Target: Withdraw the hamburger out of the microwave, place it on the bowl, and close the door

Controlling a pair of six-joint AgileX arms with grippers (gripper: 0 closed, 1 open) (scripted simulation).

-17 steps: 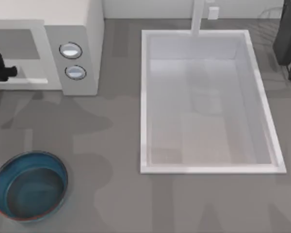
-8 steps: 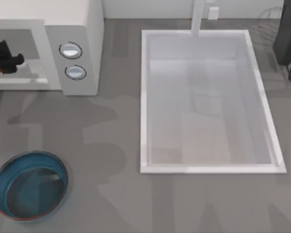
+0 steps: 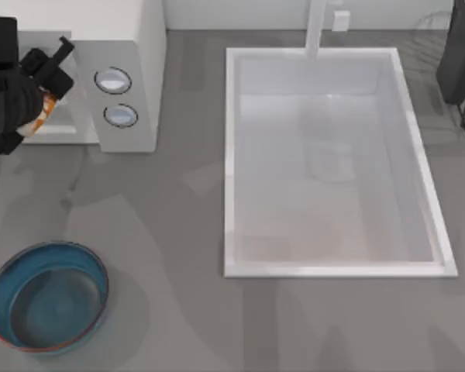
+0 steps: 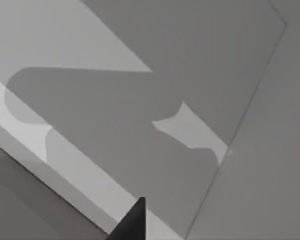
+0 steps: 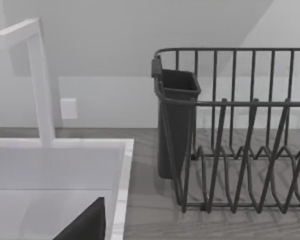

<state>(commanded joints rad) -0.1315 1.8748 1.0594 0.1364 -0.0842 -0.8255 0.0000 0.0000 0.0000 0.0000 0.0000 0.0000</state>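
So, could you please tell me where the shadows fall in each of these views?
Top view: soft grey shadows spread over the grey table between the large white boxy microwave and the round teal-blue bowl. Left wrist view: a broad dark shadow crosses a pale flat surface beyond the left gripper's dark fingertip. Right wrist view: faint shading under the dark wire dish rack.

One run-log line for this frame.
left gripper: at white microwave opening, over small cream-orange hamburger | teal-blue bowl: empty | right arm: parked
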